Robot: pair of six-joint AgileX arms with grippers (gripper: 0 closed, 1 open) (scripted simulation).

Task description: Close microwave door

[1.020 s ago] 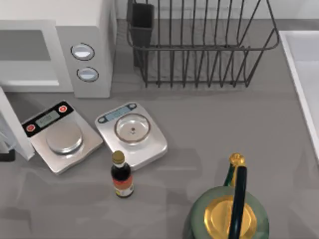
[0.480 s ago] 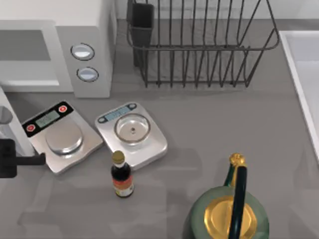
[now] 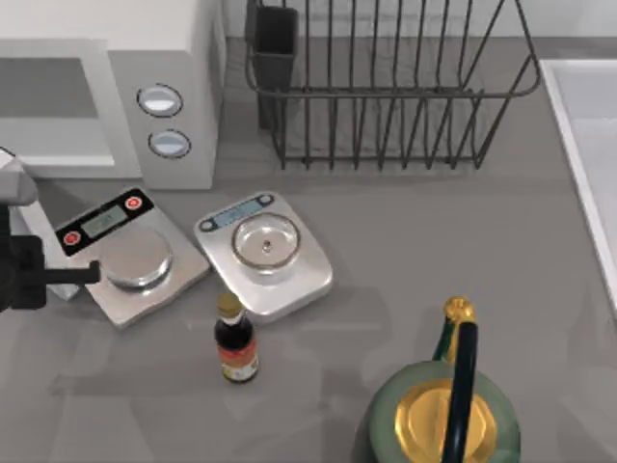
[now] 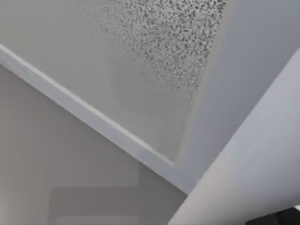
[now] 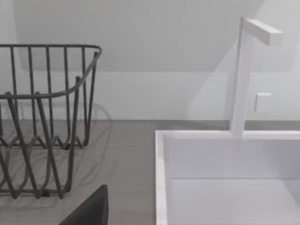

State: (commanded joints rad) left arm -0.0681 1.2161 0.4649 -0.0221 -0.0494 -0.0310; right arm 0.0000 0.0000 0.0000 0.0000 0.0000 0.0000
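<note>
Microwave (image 3: pixel 106 87) sits at the table's far left, its grey cavity open. Its door (image 3: pixel 34 231), a plain white slab, stands edge-on beside our left gripper (image 3: pixel 39 275), the nearer arm; we cannot tell its fingers' state. Scales (image 3: pixel 130 265) touch the fingertip.

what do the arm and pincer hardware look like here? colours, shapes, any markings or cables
The left pincer at the top view's left edge is matte black: a blocky body with a slim straight finger sticking out of it. Above it sits a rounded light-grey wrist segment. No markings or cables are visible. In the right wrist view, a dark grey angular part shows at the frame's edge.
</note>
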